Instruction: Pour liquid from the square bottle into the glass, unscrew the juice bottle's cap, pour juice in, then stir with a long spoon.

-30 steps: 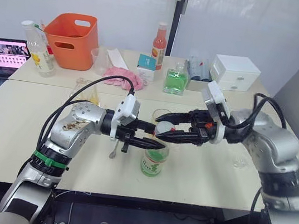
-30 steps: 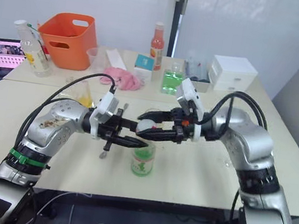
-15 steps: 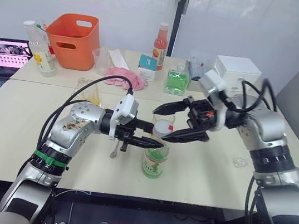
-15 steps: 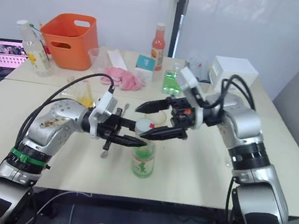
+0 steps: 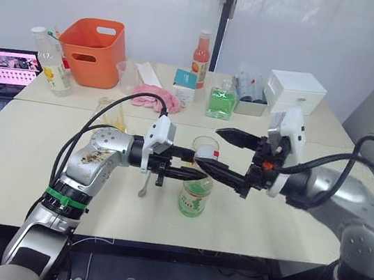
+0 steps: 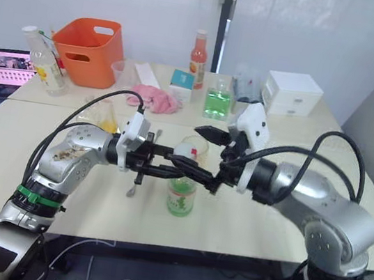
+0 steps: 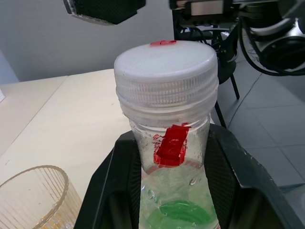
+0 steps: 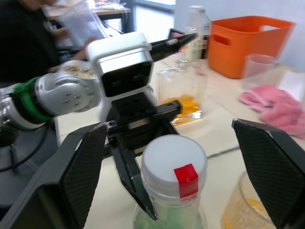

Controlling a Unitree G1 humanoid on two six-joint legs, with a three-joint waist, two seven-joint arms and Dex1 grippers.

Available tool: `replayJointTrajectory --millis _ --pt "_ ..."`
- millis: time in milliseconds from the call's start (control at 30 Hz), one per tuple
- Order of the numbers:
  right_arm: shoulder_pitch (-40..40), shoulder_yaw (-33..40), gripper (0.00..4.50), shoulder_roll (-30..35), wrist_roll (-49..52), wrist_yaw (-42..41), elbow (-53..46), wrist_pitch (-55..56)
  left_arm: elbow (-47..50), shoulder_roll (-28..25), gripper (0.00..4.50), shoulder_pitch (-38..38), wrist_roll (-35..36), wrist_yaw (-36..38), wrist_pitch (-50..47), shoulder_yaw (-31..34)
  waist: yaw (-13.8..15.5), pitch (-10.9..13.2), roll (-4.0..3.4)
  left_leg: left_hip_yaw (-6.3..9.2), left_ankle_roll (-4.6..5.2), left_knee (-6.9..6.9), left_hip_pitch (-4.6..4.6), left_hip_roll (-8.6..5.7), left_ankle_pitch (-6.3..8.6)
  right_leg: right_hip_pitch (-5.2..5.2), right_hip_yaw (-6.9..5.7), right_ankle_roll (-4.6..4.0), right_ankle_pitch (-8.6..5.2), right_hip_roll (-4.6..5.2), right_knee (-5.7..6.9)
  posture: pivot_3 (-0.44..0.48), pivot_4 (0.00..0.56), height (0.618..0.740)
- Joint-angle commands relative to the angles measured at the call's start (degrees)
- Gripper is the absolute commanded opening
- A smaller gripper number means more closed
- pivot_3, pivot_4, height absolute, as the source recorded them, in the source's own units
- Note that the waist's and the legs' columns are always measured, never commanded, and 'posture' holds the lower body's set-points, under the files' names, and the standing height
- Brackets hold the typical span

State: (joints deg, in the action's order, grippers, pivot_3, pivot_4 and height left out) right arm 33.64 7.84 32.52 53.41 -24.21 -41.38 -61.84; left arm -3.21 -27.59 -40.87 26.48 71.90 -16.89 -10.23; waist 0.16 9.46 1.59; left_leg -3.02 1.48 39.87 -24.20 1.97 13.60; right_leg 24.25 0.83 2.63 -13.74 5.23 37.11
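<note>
I'm seeing the square bottle (image 5: 111,116) sitting on the tabletop (image 5: 15,157) at left, orange liquid low inside. My left claw (image 5: 193,168) is clamping the juice bottle (image 5: 194,194) below its cap (image 7: 165,71). The glass (image 5: 206,146) is standing just behind. My right claw (image 5: 222,152) is gaping wide around the cap.

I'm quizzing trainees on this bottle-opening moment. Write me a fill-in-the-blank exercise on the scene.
1. The left gripper is shut on the neck of the ____ bottle.
2. The right gripper is ____, its fingers apart on either side of the cap.
3. The cap carries a strip of ____ tape.
4. The glass stands just ____ the juice bottle, as the head camera sees it.

Missing words: juice; open; red; behind
</note>
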Motion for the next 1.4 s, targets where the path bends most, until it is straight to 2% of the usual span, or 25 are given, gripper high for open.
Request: replayJointTrajectory --millis 33,233,633,667,900,1167,1233,1300,1400 --pt "-0.1 1.2 4.43 -1.0 3.0 10.1 -5.7 -4.4 -1.0 -0.5 1.4 -1.4 -3.0 -2.0 1.7 0.9 0.0 0.0 0.0 0.0 0.0 0.01 -0.01 0.0 0.0 0.0 0.0 0.0 0.0 0.0 0.0 0.0 0.15 0.715" --pt "0.3 1.4 4.43 -2.8 6.9 19.9 -7.0 -7.4 -1.9 -0.2 1.4 -1.9 -3.3 -1.3 2.3 0.4 -0.1 0.0 0.0 0.0 0.03 0.0 -0.01 -0.01 -0.02 -0.01 0.0 0.01 0.0 -0.01 -0.02 0.0 0.15 0.715" --pt "1.7 -0.4 4.43 -3.5 11.3 27.0 -4.6 -6.3 -2.3 -0.2 1.4 -1.9 -3.6 -0.6 2.6 0.0 -0.2 0.0 0.0 0.01 0.04 -0.01 -0.03 -0.01 -0.02 -0.01 0.0 0.01 0.0 -0.02 -0.06 0.0 0.15 0.715" --pt "1.7 -0.5 3.92 -3.4 11.2 27.3 -4.4 -6.2 -2.2 -0.2 1.4 -1.9 -3.6 -0.6 2.5 0.0 -0.2 0.0 0.0 0.01 0.04 -0.02 -0.03 0.0 -0.02 -0.01 -0.01 0.01 0.0 -0.03 -0.06 0.0 0.15 0.715" --pt "1.7 -0.8 1.65 -3.0 12.5 28.1 -3.6 -5.2 -2.1 -0.2 1.4 -1.7 -3.7 -0.6 2.5 -0.2 -0.3 0.0 0.0 0.02 0.04 -0.03 -0.03 0.0 -0.02 -0.01 -0.01 0.01 0.0 -0.03 -0.08 0.0 0.15 0.715" --pt "1.3 -1.3 1.62 -2.0 13.5 28.3 -3.3 -4.3 -1.9 -0.3 1.4 -1.7 -3.8 -0.7 2.2 -0.3 -0.3 0.0 0.0 0.03 0.04 -0.03 -0.03 0.0 -0.02 -0.02 -0.01 0.01 0.0 -0.03 -0.08 0.0 0.15 0.715" --pt "1.5 -1.8 1.62 -1.6 13.2 26.1 -2.6 -3.4 -1.8 -0.4 1.4 -1.5 -3.9 -0.7 2.3 -0.4 -0.3 0.0 0.0 0.02 0.04 -0.02 -0.04 0.0 -0.02 -0.02 -0.01 0.01 0.0 -0.03 -0.09 0.0 0.15 0.715" --pt "2.1 -3.1 1.62 0.7 11.5 18.9 -1.1 -1.3 -1.6 -0.6 1.4 -1.2 -3.9 -0.4 2.2 -0.5 -0.3 0.0 0.0 0.02 0.04 -0.02 -0.04 -0.01 -0.02 -0.02 -0.01 0.01 0.0 -0.03 -0.09 0.0 0.15 0.715" --pt "1.9 -3.9 1.62 5.2 8.6 3.2 3.7 4.2 -1.5 -0.8 1.4 -1.0 -4.0 0.1 2.3 -0.8 -0.3 0.0 0.0 0.02 0.04 -0.02 -0.03 -0.01 -0.02 -0.04 -0.02 0.02 0.0 -0.03 -0.13 0.0 0.15 0.715"
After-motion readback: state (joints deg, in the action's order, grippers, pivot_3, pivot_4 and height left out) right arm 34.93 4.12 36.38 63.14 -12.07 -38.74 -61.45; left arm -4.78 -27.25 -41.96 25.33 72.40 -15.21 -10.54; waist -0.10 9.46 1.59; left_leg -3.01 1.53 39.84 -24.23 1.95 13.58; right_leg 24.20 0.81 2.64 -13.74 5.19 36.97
